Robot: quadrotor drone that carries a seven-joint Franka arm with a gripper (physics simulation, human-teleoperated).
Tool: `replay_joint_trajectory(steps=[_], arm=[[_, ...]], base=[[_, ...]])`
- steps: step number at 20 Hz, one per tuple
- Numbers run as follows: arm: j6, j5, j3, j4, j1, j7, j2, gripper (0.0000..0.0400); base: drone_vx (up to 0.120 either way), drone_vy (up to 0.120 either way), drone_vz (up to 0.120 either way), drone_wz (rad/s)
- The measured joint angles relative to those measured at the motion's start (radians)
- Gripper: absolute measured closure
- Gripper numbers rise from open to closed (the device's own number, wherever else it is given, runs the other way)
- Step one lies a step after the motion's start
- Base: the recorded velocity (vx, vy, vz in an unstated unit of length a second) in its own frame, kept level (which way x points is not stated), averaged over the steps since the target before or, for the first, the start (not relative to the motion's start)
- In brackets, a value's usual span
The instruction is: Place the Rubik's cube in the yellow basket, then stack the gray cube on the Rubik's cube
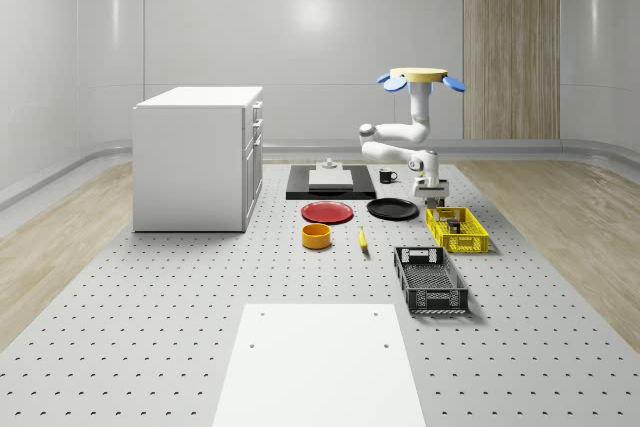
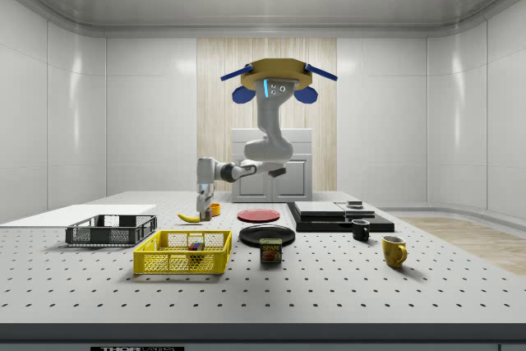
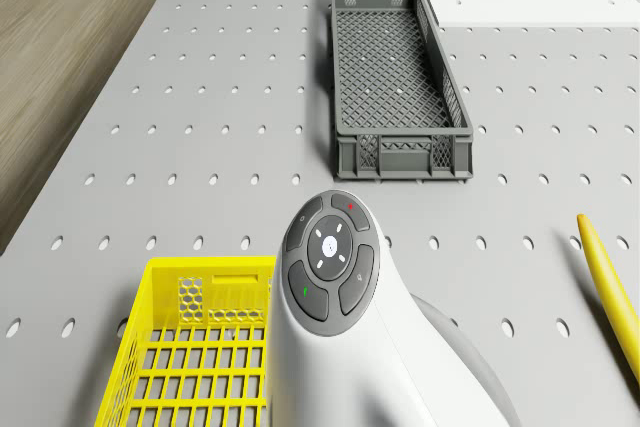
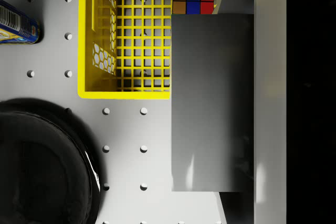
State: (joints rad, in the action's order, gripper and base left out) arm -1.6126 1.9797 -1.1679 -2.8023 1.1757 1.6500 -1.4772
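Observation:
The drone (image 1: 420, 77) hovers above the table's far right part, its arm reaching down to the far end of the yellow basket (image 1: 470, 243). My gripper (image 1: 432, 190) is shut on the gray cube (image 4: 212, 103), held a little above the table beside the basket's end wall (image 4: 126, 94). One finger (image 4: 270, 103) presses the cube's side. The Rubik's cube (image 4: 193, 1) lies inside the basket, partly hidden behind the gray cube. In the side view the Rubik's cube (image 2: 195, 246) shows through the basket's mesh (image 2: 164, 262), and the gripper (image 2: 202, 211) hangs behind it.
A black plate (image 1: 392, 209) lies close to the gripper, with a red plate (image 1: 327, 212), orange bowl (image 1: 316, 236) and banana (image 1: 362, 239) to the whole-scene view's left. A gray crate (image 1: 430, 279) sits nearer. A can (image 4: 16, 22) stands beside the basket. White cabinet (image 1: 200, 157) far left.

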Motion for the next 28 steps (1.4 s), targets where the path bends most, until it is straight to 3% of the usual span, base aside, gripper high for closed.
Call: replay_joint_trajectory(steps=[10, 26, 28], arm=[[0.0, 0.0, 0.0, 0.0, 0.0, 0.0, 0.0, 0.015], [-0.001, -0.001, 0.0, 0.0, 0.001, 0.0, -0.001, 0.015], [-0.001, -0.001, 0.0, 0.0, 0.001, 0.0, -0.001, 0.015]], base=[[0.0, 0.12, -0.116, 0.0], [0.015, 0.002, -0.002, 0.0], [0.0, 0.12, 0.0, 0.0]])
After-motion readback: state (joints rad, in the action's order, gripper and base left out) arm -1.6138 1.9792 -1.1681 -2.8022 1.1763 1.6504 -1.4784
